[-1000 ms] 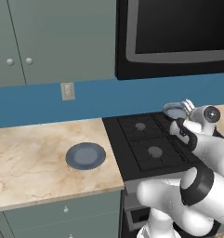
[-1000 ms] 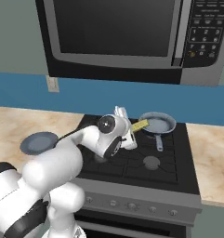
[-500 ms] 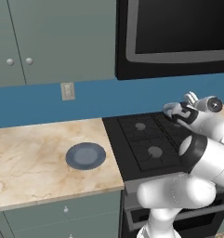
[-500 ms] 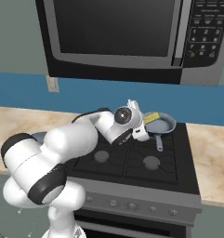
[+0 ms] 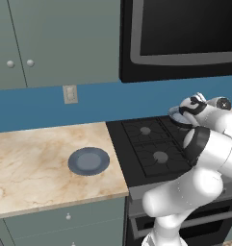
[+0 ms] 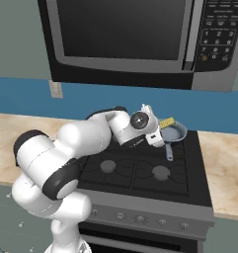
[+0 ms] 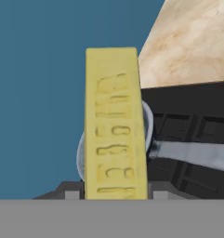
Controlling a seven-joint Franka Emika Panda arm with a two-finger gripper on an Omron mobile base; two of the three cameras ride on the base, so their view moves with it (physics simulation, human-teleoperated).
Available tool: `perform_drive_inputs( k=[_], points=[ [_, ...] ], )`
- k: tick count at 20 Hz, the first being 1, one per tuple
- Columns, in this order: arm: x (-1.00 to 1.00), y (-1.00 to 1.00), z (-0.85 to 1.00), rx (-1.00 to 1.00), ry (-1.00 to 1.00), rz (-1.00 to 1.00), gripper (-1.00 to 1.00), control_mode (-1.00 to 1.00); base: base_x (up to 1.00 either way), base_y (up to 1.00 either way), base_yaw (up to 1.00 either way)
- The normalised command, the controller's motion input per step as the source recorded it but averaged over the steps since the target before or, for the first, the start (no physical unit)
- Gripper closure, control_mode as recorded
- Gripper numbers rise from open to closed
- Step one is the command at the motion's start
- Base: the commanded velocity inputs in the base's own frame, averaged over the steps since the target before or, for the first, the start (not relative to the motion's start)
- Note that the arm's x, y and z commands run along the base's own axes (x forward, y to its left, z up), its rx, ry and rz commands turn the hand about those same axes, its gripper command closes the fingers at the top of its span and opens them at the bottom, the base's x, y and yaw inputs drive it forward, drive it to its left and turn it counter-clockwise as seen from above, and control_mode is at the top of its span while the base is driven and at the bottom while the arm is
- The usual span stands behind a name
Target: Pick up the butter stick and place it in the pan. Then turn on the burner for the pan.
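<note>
The pale-yellow butter stick (image 7: 115,125) lies nearly level, held at one end between my fingers, and juts from the hand as a small yellow bar (image 6: 166,122). My gripper (image 6: 156,129) is shut on it, just above the left rim of the pan (image 6: 176,132). The grey-blue pan sits on the stove's back right corner, its thin handle (image 6: 169,151) pointing toward the front. In the hand view the pan's rim (image 7: 148,122) curves behind the butter and the handle (image 7: 192,155) runs off to the right. The burner under the pan is hidden. From the left base view my hand (image 5: 194,103) partly covers the pan (image 5: 177,115).
Two front burners (image 6: 108,166) (image 6: 160,172) sit under black grates, and a row of knobs (image 6: 136,218) lines the stove front. A dark blue-grey plate (image 5: 88,161) lies on the marble counter (image 5: 35,158) left of the stove. The microwave (image 6: 135,39) hangs overhead.
My arm has swung right and toward the back wall with the butter stick, from over the stove's middle to the pan's left rim. The pan has not moved.
</note>
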Motion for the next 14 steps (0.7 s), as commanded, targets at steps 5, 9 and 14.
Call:
perform_drive_inputs(
  k=[5, 9, 14],
  points=[
    [0.25, -0.08, 0.00, 0.00, 0.12, 0.05, 1.00, -1.00, 0.00, 0.00, 0.00],
    [0.14, -0.17, 0.00, 0.01, 0.10, 0.02, 1.00, -1.00, 0.00, 0.00, 0.00],
    [0.26, -0.14, 0.00, 0.02, 0.05, 0.09, 1.00, -1.00, 0.00, 0.00, 0.00]
  ],
)
